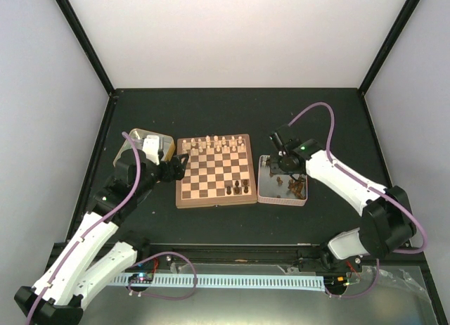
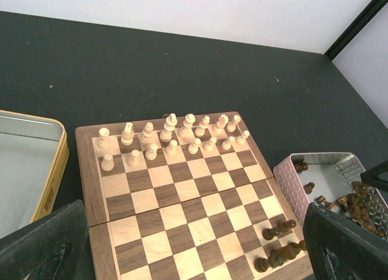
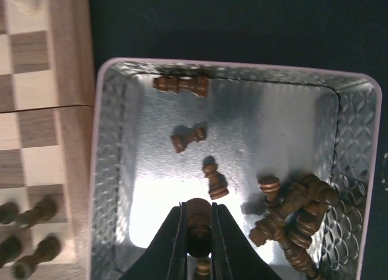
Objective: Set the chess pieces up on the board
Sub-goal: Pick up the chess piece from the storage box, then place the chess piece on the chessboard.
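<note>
- The right end effector hangs over the silver tin, its two fingers closed on one dark chess piece; from the right wrist view I cannot tell whether the piece has left the tin floor
- The left end effector is spread wide and empty, hovering at the left edge of the board, beside the gold tin
- Most dark pieces lie heaped in the tin's corner, with a few loose ones nearby; a small group is already on the board's near right squares, and the pale pieces fill the far rows
- Slip risk: the piece is small, turned and rounded, and the fingers seem to pinch only a narrow part, so it could twist or drop during the lift
- Placement risk: if the piece is held lying along the fingers, as it appears, it would likely land on its side and roll off its square
- Crowding risk: the target squares sit just beside pieces already placed; a low or wide approach could knock them over
- Tin risk: the tin looks light and touches the board's rim, so a finger catching its wall could shove it across the desk
- The left arm sits near the board, so a careless crossing could bring the two arms together
</note>
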